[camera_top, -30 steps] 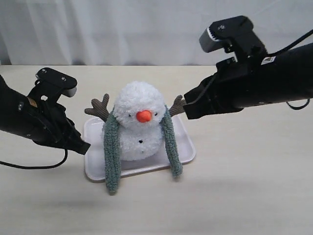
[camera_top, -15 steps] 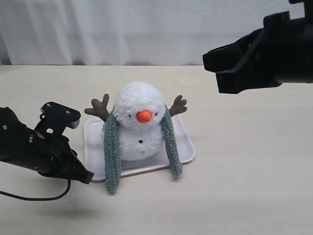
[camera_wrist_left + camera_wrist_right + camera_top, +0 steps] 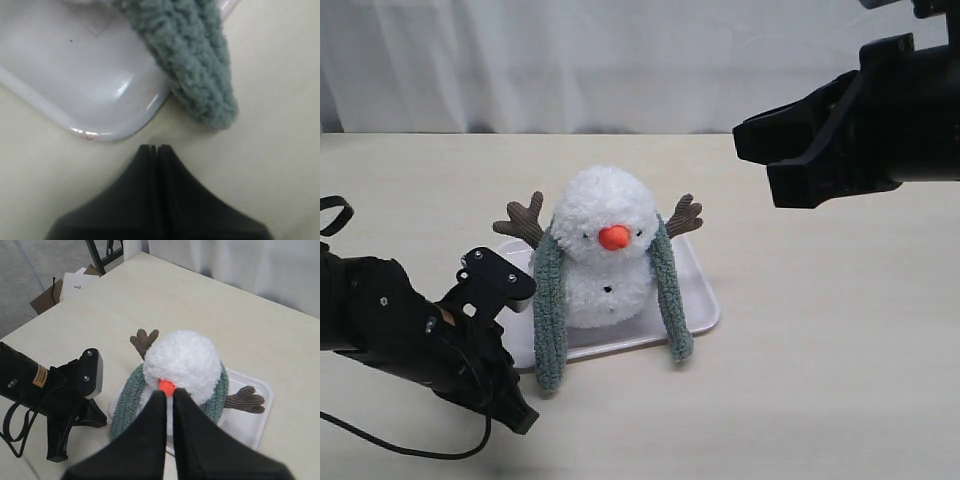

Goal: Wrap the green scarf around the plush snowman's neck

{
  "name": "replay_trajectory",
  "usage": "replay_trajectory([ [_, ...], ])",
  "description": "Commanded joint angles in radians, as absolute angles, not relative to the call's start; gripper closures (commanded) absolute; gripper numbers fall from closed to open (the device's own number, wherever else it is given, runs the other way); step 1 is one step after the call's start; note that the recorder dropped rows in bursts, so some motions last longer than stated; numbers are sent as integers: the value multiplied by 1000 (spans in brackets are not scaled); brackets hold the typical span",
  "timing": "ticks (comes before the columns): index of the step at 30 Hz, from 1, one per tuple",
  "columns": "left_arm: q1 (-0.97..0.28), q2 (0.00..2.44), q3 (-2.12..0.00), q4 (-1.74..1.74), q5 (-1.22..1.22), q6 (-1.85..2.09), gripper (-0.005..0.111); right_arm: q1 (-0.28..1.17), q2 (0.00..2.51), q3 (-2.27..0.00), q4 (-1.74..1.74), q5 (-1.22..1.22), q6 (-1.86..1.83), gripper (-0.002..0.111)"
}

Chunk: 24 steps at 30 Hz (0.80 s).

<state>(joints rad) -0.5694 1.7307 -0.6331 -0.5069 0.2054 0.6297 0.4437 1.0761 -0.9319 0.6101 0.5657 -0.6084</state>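
Note:
The plush snowman [image 3: 605,250] sits upright on a white tray [image 3: 700,290], and it also shows from above in the right wrist view [image 3: 182,362]. The green scarf [image 3: 548,320] lies behind its neck, with both ends hanging down the front; the left end spills over the tray's front edge onto the table. My left gripper [image 3: 523,420] is low on the table just in front of that end [image 3: 197,70], shut and empty [image 3: 156,148]. High at the right, my right gripper [image 3: 760,160] hovers apart from the snowman, shut with only a slit [image 3: 168,393].
The tray's corner [image 3: 107,131] lies close ahead of the left fingertips. A white curtain [image 3: 570,60] backs the table. The left arm's cable [image 3: 410,448] trails on the table. Off the table's edge, cardboard and a stand [image 3: 75,280] are on the floor.
My left arm has swung forward and to the right, lower, ending near the scarf's left end. My right arm rose away from the snowman's twig arm, then barely moved.

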Motion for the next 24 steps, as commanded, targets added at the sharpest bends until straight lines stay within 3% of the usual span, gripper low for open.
replay_trajectory([
  [1,-571,1789,-629,-510,135,642,107,445,1069,-929,612,574,-604,104],
  [24,-569,1806,-629,-485,-51,654,107,445,1069,-929,612,605,-608,104],
])
